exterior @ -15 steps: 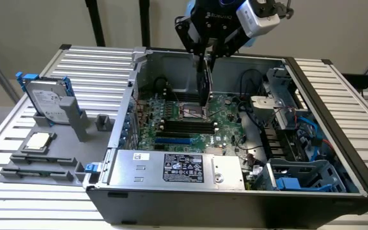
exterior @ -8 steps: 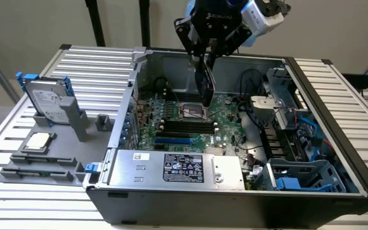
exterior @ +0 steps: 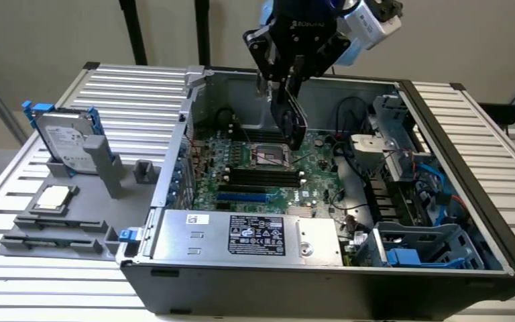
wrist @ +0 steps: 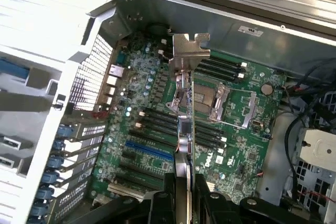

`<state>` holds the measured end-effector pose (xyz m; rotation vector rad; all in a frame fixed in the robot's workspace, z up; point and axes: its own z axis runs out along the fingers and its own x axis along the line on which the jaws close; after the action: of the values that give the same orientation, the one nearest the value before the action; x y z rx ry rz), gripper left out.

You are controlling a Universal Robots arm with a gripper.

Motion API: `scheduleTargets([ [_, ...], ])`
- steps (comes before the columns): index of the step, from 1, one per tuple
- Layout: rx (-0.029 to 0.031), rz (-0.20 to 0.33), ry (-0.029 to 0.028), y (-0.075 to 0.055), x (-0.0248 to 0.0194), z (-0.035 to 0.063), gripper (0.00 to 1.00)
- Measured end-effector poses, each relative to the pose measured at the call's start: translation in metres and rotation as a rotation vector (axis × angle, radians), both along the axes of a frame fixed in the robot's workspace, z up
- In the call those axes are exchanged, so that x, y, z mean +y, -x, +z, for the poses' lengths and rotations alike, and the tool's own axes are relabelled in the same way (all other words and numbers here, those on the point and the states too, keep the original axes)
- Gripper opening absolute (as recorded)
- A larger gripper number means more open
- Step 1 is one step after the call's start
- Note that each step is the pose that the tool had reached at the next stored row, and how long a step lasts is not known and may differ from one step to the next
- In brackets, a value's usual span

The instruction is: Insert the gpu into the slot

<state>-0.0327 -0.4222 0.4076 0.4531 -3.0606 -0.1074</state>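
My gripper (exterior: 280,82) hangs above the open computer case (exterior: 239,295), shut on the gpu (exterior: 292,115). The gpu is a thin black card held on edge, pointing down over the motherboard (exterior: 316,184), well above it. In the wrist view the gpu (wrist: 184,129) is seen edge-on between my fingers (wrist: 169,192), with its silver bracket (wrist: 189,51) at the far end. The slot (exterior: 242,198), a bright-blue strip, lies on the board towards the exterior view's left of the card and nearer the power supply. In the wrist view the slot (wrist: 149,150) runs crosswise to the card, apart from it.
A silver power-supply box (exterior: 239,235) sits at the case's near side. The square processor socket (exterior: 271,155) and black memory slots (exterior: 262,178) lie under the card. Cables and a blue drive cage (exterior: 418,245) crowd the exterior view's right. A hard drive (exterior: 65,141) stands outside the case.
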Motion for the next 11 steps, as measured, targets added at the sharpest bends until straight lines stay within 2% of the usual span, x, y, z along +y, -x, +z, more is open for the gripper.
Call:
scheduleTargets([
  [11,-0.0135,0.2,0.0001,0.0001,0.0,-0.0022,0.26],
])
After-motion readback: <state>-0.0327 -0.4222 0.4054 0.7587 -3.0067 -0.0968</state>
